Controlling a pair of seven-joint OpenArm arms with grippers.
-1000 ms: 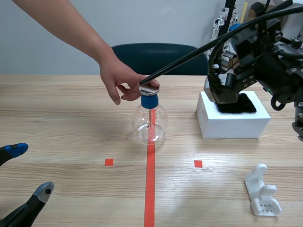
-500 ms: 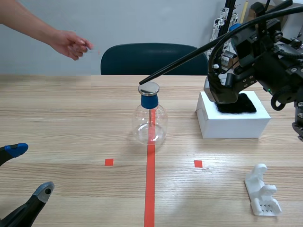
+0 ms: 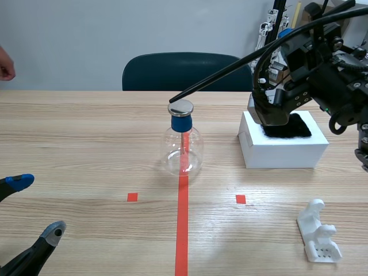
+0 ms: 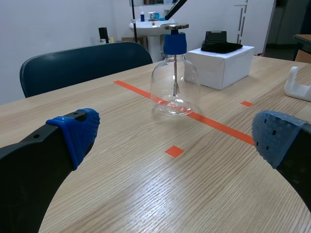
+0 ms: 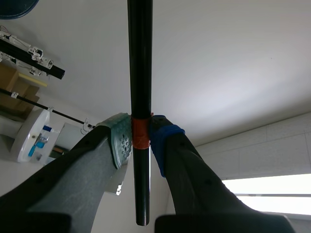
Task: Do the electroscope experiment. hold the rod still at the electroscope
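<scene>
Withdrawn: person's hand [image 3: 4,64], now clearing the electroscope [image 3: 183,146] on the desk [image 3: 86,144], while you are holding the rod [image 3: 230,70], right fingers [image 5: 121,141] clamping it, tip at the top plate [image 3: 181,107], left fingers [image 4: 73,131] resting apart.

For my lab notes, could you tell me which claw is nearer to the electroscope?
Right: the right claw, raised beside the electroscope, holds the rod at its plate; the left claw sits low, farther off.

Electroscope [image 3: 181,150] of clear, glossy glass with a smooth blue plastic stopper [image 3: 181,122] and a polished metal disc [image 3: 180,107]; smooth black rod [image 3: 230,69] with a slight sheen; matt wood-grain table [image 3: 86,144]; matt white cardboard box [image 3: 282,152] bearing fuzzy black cloth [image 3: 293,127]; matt white plastic stand [image 3: 319,231].
</scene>
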